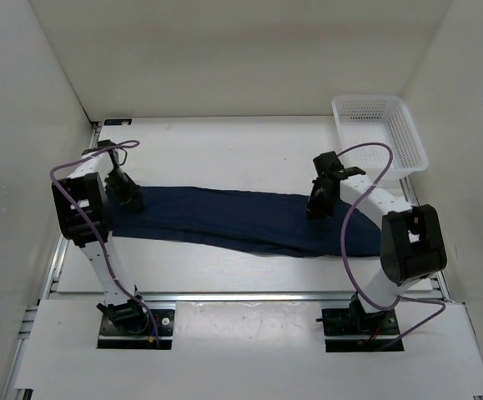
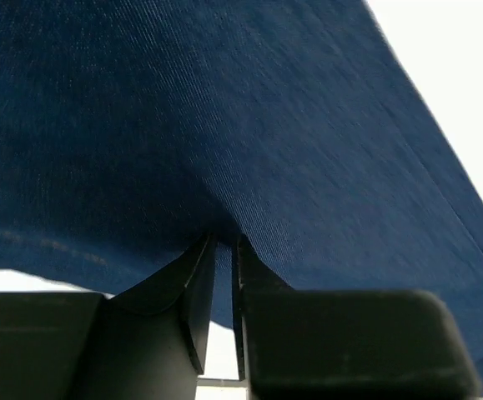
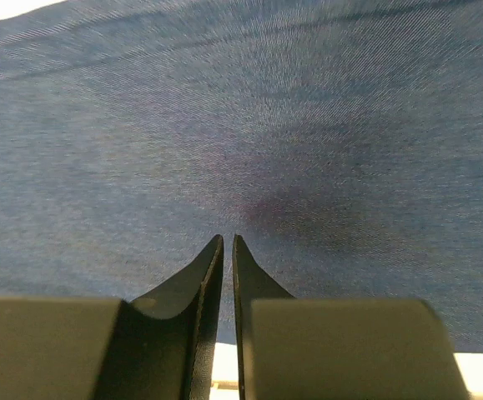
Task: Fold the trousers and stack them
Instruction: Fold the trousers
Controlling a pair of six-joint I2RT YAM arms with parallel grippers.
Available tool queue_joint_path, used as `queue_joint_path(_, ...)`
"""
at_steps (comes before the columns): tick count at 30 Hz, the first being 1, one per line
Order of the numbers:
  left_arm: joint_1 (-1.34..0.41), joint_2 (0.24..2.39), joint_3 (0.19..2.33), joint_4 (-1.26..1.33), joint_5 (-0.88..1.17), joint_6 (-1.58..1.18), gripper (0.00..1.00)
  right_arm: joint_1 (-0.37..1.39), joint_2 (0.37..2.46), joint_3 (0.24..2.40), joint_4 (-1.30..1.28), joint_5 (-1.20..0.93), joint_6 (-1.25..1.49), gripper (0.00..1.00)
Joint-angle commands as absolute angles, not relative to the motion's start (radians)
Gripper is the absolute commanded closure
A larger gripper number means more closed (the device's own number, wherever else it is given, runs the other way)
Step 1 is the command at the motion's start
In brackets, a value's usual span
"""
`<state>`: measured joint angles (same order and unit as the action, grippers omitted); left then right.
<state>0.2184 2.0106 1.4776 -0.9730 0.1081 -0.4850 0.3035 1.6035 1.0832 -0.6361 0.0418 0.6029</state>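
I see the long dark navy-blue denim trousers [image 1: 224, 218] lying flat on the white worktop [image 1: 224, 150], stretched in a narrow band from left to right between my two arms. The cloth's far edge runs fairly straight, and its near edge bulges toward the arm bases right of the middle.

The left claw [image 1: 129, 198] is down on the left end of the trousers. In the left wrist view its black fingers [image 2: 193, 283] stand almost together, with only a thin slit between them. The blue fabric puckers into that slit at the tips, but this claw is not yet clenched on the trousers.

The right claw [image 1: 319, 208] is over the cloth toward the right end, a little in from the edge. In its own camera the fingers [image 3: 208, 283] are drawn nearly closed, and the denim dimples darkly just beyond the tips. It does not look pinched there, though the close, blurred view leaves me not quite sure.

A white plastic mesh basket [image 1: 408, 137] stands in the far right corner, apart from the trousers.
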Motion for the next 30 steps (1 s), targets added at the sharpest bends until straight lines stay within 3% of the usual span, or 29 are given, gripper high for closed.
queue_joint_path(1, 0.206, 2.043, 1.494, -0.93, 0.129, -0.48, 0.72, 0.307, 1.62, 1.078, -0.652, 0.037, 0.636, 0.86)
queue_joint_path(9, 0.095, 2.272, 1.802, -1.031, 0.129, -0.445, 0.68, 0.059, 1.631, 0.876, -0.58, -0.067, 0.707, 0.86)
queue_joint_path(16, 0.049, 2.413, 2.101, -1.129, 0.156, -0.436, 0.67, 0.009, 1.598, 0.885, -0.615, -0.019, 0.707, 0.86)
queue_joint_path(19, 0.049, 2.424, 2.209, -1.19, 0.144, -0.416, 0.62, 0.009, 1.598, 0.934, -0.64, 0.006, 0.698, 0.86)
queue_joint_path(21, 0.049, 2.376, 2.227, -1.19, 0.124, -0.407, 0.55, 0.009, 1.576, 0.969, -0.65, 0.018, 0.689, 0.83)
queue_joint_path(23, 0.074, 2.33, 2.241, -1.19, 0.114, -0.39, 0.36, 0.009, 1.559, 0.991, -0.675, 0.029, 0.678, 0.8)
queue_joint_path(25, 0.128, 2.254, 2.206, -1.171, 0.133, -0.362, 0.26, 0.009, 1.531, 1.009, -0.687, 0.038, 0.678, 0.78)
queue_joint_path(26, 0.152, 2.231, 2.189, -1.158, 0.133, -0.35, 0.16, 0.018, 1.513, 1.023, -0.696, 0.038, 0.678, 0.76)
queue_joint_path(30, 0.264, 2.187, 2.122, -1.138, 0.137, -0.31, 0.06, 0.038, 1.482, 1.032, -0.696, 0.038, 0.667, 0.7)
